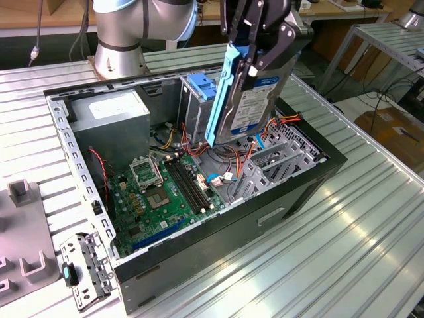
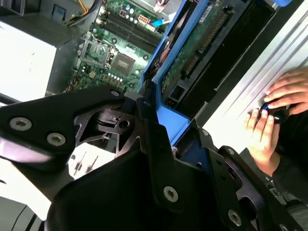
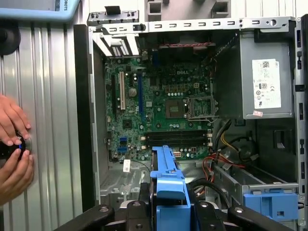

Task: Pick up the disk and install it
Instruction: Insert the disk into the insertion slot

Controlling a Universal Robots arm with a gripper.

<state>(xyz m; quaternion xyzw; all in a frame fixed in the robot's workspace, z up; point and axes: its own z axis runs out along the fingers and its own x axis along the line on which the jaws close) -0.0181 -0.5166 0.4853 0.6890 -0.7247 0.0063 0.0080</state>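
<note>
The gripper (image 1: 246, 58) is clamped on the disk (image 1: 255, 109), holding it on end above the open computer case (image 1: 199, 258). In the exterior view, the motherboard (image 1: 165, 192) lies at seven o'clock from it and the power supply (image 1: 109, 112) at nine.

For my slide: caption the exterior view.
End effector holds the disk over the open computer case.

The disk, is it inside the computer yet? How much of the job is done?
Not inside yet. Picking up looks done: the gripper is shut on the disk, which hangs upright over the open computer case. In the exterior view its lower end is close beside the metal cage. Installing is what's left: the disk is in the air, not seated in any bay.
</note>
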